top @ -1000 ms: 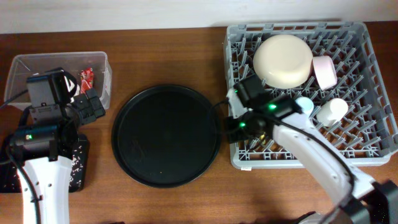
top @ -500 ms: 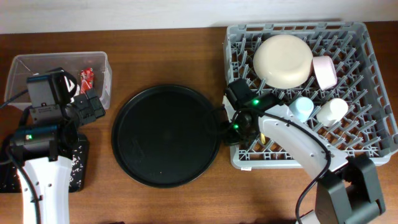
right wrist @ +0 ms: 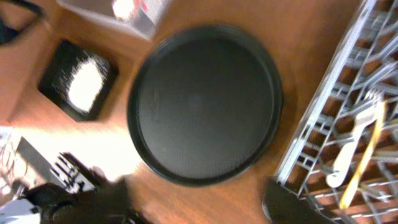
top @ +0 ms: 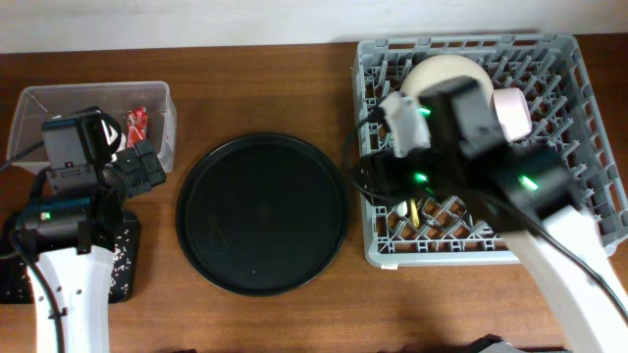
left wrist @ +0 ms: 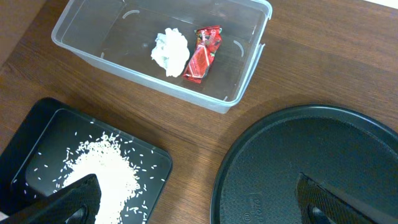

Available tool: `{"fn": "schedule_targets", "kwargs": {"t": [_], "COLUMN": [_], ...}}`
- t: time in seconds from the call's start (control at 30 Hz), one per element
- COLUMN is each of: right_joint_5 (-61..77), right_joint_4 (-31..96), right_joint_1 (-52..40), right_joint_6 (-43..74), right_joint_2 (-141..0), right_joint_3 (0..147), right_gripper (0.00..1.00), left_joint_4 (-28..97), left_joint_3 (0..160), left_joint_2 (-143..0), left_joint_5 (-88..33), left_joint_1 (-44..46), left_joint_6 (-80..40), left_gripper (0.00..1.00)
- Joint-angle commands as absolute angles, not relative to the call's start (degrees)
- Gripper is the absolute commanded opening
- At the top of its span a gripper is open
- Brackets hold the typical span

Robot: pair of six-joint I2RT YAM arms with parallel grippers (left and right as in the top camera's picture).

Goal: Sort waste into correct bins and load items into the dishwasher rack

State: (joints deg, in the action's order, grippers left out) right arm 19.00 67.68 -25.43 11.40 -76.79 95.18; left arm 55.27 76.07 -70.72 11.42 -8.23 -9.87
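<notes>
One tissue (left wrist: pixel 170 51) and one wrapper (left wrist: pixel 202 45) are lying in the clear box (left wrist: pixel 251 63). The left pincer (left wrist: pixel 194 204) and right pincer (right wrist: pixel 189 202) are gaping wide, empty.

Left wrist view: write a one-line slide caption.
Crumpled tissue and red wrapper in the clear box; rice piled in the shallow black tray beside it.

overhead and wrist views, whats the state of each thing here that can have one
tissue, crumpled, in clear box
red wrapper, in clear box beside tissue
rice, heaped in black tray
round tray, nothing on it
rack, loaded
cream plate, in rack, partly hidden
pink bowl, tilted in rack
cutlery, lying in rack
left gripper, open
right gripper, open, blurred
</notes>
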Motion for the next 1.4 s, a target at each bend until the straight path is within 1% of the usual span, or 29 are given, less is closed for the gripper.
{"fn": "schedule_targets", "kwargs": {"t": [0.0, 0.1, 0.37, 0.5, 0.57, 0.6, 0.67, 0.73, 0.8, 0.9, 1.03, 1.1, 1.17, 1.27, 1.37], "right_joint_5": [13.19, 13.04, 13.04, 9.82, 9.82, 9.78, 9.06, 8.93, 8.32, 8.38, 8.29, 8.36, 9.04, 7.99, 6.98], "right_joint_4": [67.48, 67.48, 67.48, 67.94, 66.94, 64.47, 54.13, 41.89, 36.42, 33.8, 31.88, 31.75, 29.06, 23.03, 15.64], "right_joint_1": [-25.04, -25.04, -25.04, -25.04, -25.04, -25.04, -25.04, -25.04, -23.86, -18.65, -10.7, -8.58, -6.96, -6.22, -5.54], "right_joint_6": [10.94, 10.94, 10.94, 10.74, 10.74, 10.7, 7.79, 0.38, -4.27, -4.03, -4.08, -4.03, -4.01, -4.08, -4.05], "right_joint_2": [-72.51, -71.18, -75.99, -78.04, -76.27, -74.48, -69.36, -62.19, -53.32, -41.32, -20.64, -13.06, -6.35, -0.19, -0.23], "right_joint_3": [95.81, 95.81, 95.81, 95.79, 95.79, 95.79, 95.53, 93.84, 90.19, 82.63, 65.45, 57.87, 50.04, 38.65, 31.29], "right_gripper": [0.98, 0.98, 0.98, 0.98, 0.98, 0.98, 0.98, 0.98, 0.98, 0.98, 0.98, 0.98, 0.98, 0.98, 0.98], "left_joint_4": [55.22, 55.22, 55.22, 55.22, 55.22, 55.22, 55.22, 55.22, 55.22, 55.22, 55.22, 55.22, 55.22, 55.22, 55.22], "left_joint_3": [76.82, 76.82, 76.82, 76.82, 76.82, 76.82, 76.82, 76.82, 76.82, 76.82, 76.82, 76.82, 76.82, 76.82, 76.82], "left_joint_2": [-70.43, -70.43, -70.43, -70.43, -70.43, -70.41, -70.41, -70.43, -70.43, -70.43, -70.43, -70.43, -70.43, -70.43, -70.43], "left_joint_5": [11.84, 11.84, 11.84, 11.84, 11.84, 11.84, 11.84, 11.84, 11.84, 11.84, 11.84, 11.84, 11.84, 11.84, 11.84], "left_joint_1": [-8.32, -8.32, -8.32, -8.32, -8.32, -8.32, -8.32, -8.32, -8.32, -8.32, -8.32, -8.32, -8.32, -8.32, -8.32], "left_joint_6": [-9.67, -9.67, -9.67, -9.67, -9.67, -9.67, -9.67, -9.67, -9.67, -9.67, -9.67, -9.67, -9.67, -9.67, -9.67], "left_gripper": [0.99, 0.99, 0.99, 0.99, 0.99, 0.99, 0.99, 0.99, 0.99, 0.99, 0.99, 0.99, 0.99, 0.99, 0.99]}}
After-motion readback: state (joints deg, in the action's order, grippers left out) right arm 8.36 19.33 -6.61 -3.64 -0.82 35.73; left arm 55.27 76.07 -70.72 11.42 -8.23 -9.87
